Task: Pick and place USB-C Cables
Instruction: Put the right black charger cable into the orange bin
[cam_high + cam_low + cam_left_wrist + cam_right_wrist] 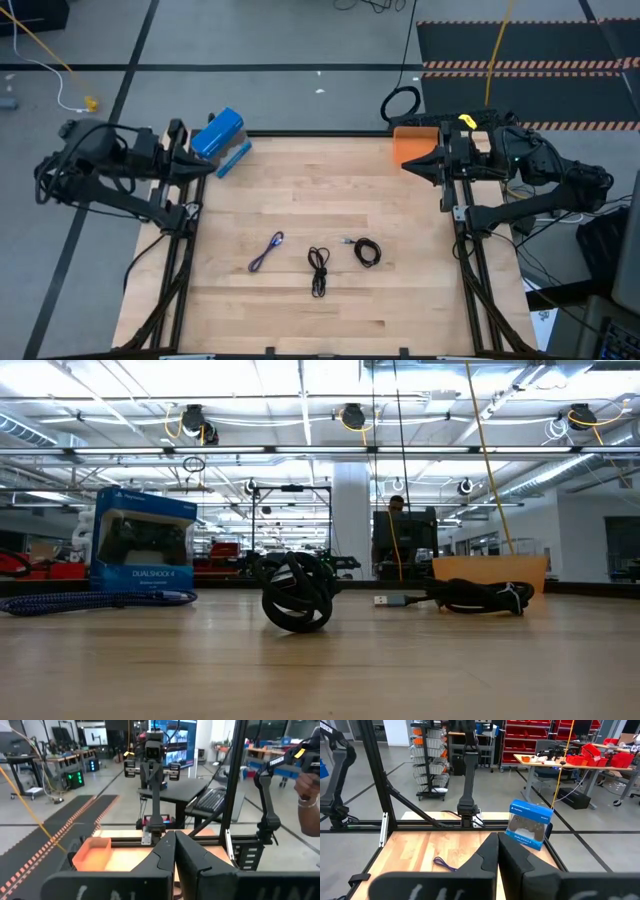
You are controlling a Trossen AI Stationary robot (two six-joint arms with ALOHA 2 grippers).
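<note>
Left gripper [205, 163]: parked at the table's 10 o'clock corner, fingers pressed together, holding nothing.
Right gripper [412, 163]: parked at the 2 o'clock corner, fingers pressed together, holding nothing.
Thin purple-blue bundled cable [267, 251]: flat on the light wooden table [300, 190], toward 7 o'clock from centre.
Long folded black cable [319, 270]: toward 6 o'clock, between the other two.
Black ring-coiled cable [367, 252]: toward 5 o'clock, apart from the folded one.
Blue game-controller box [217, 134]: 11 o'clock edge.
Orange tray [410, 144]: 1 o'clock edge, beside the right gripper.
</note>
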